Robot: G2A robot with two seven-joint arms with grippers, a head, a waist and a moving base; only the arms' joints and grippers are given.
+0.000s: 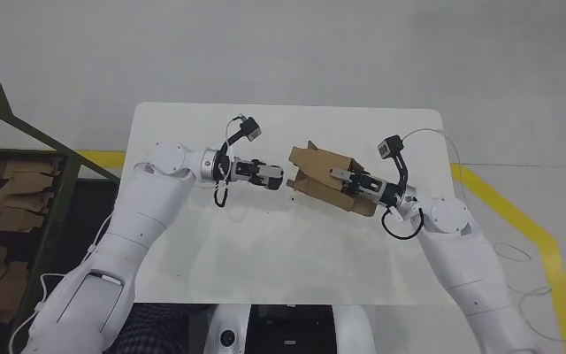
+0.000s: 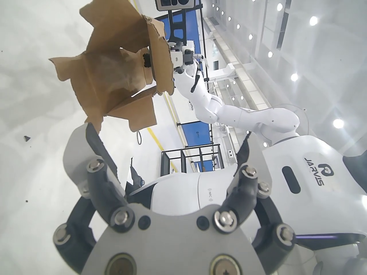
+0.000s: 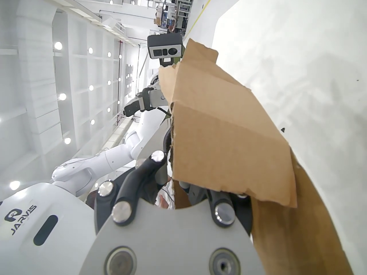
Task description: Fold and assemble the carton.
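**Carton clamped at one wall, left pincer spread beside it**

The brown carton (image 1: 320, 177) is seen partly opened up in the air above the white table (image 1: 177, 124), past its middle toward the right arm's side. Its flaps are loose and its open mouth is turned toward the left gripper (image 1: 273, 173). One side wall is clamped by the right gripper (image 1: 348, 180). In the left wrist view a dark fingertip (image 2: 146, 60) is shown inside the carton (image 2: 109, 72), with the rest of that gripper outside the wall (the wall's ragged edge stands between them). In the right wrist view the carton (image 3: 223, 133) is pressed close over the right gripper (image 3: 175, 174), and a folded panel is laid across it. The left gripper (image 2: 172, 144) is held with its fingers (image 2: 96, 144) spread wide and nothing between them, just beside the carton's nearest flap. A small dark scrap (image 2: 26, 138) is seen on the table near the carton.
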